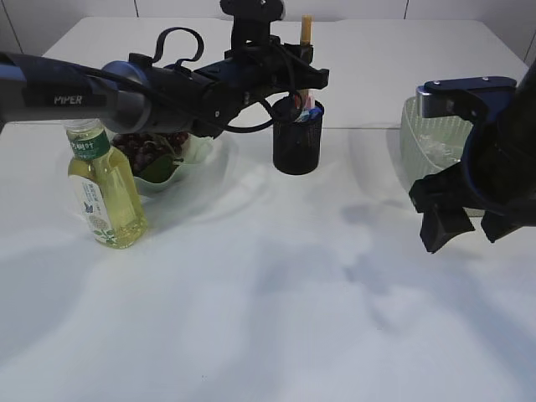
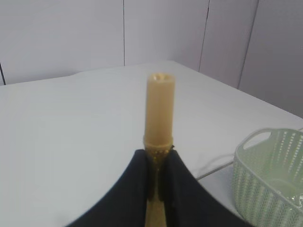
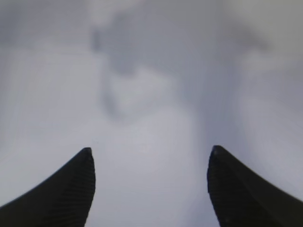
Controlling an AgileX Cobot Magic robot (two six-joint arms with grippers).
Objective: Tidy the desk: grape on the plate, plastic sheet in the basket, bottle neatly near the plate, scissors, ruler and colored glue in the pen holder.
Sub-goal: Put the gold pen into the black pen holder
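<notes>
Yellow colored glue (image 2: 159,106), a pale stick with a rounded cap, stands upright in the left fingers (image 2: 158,177), which are pinched close around its middle; in the exterior view the stick (image 1: 306,29) sits just above the black mesh pen holder (image 1: 297,138), and the left arm reaches over it from the bottle side. Inside the pen holder some pink and blue items show, too small to name. To the holder's left, a clear plate (image 1: 213,163) carries dark grapes (image 1: 142,151) on a green leaf-shaped piece, and the bottle (image 1: 105,188) of yellow liquid stands upright just in front of that plate, near its left edge. To the holder's right, well apart, the pale green basket (image 1: 419,142) holds a crumpled plastic sheet (image 1: 444,146). The right fingers (image 3: 151,184) hang spread wide over bare white counter (image 1: 268,318) in front of the basket, with nothing between them.
</notes>
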